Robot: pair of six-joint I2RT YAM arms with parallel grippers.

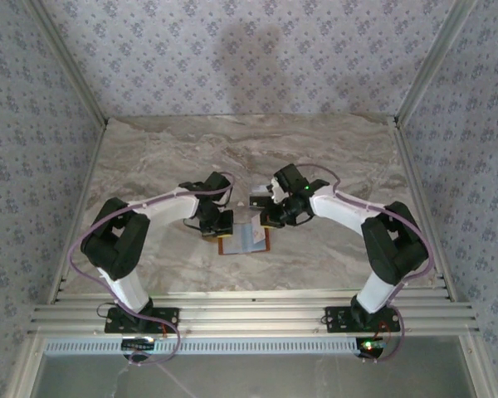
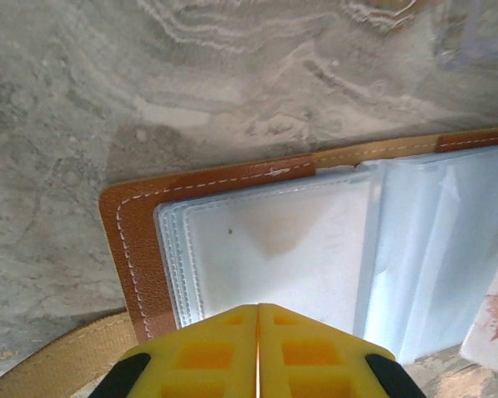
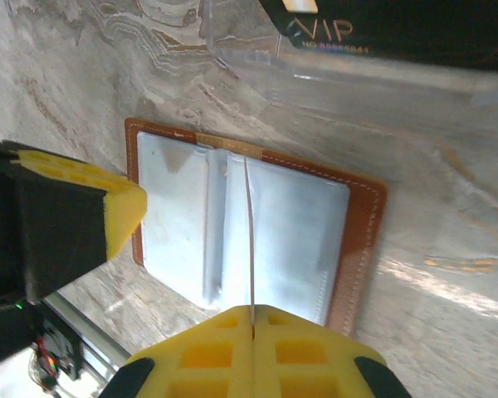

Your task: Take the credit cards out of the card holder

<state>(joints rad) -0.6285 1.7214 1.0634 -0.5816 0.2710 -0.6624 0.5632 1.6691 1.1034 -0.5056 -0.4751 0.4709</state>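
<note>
Grip on a thin edge

Left claw (image 2: 257, 319) is shut, tips at the clear sleeves of the open card holder (image 3: 361, 240), mid-counter (image 1: 149, 157). Right claw (image 3: 252, 319) pinches a thin leaf (image 3: 249, 240) edge-on: card or sleeve, I cannot tell. Cards look light, stiff and slippery, so take an exposed edge. Beyond lies a dark VIP card (image 3: 382, 29).

Marble-look tabletop (image 1: 149, 157), 3 floral-papered walls (image 1: 232, 58), alu. frame rails (image 1: 249, 319)

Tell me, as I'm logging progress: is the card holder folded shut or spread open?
Spread open: the card holder lies flat on the table, both pale inner panels facing up within the brown leather border.
</note>
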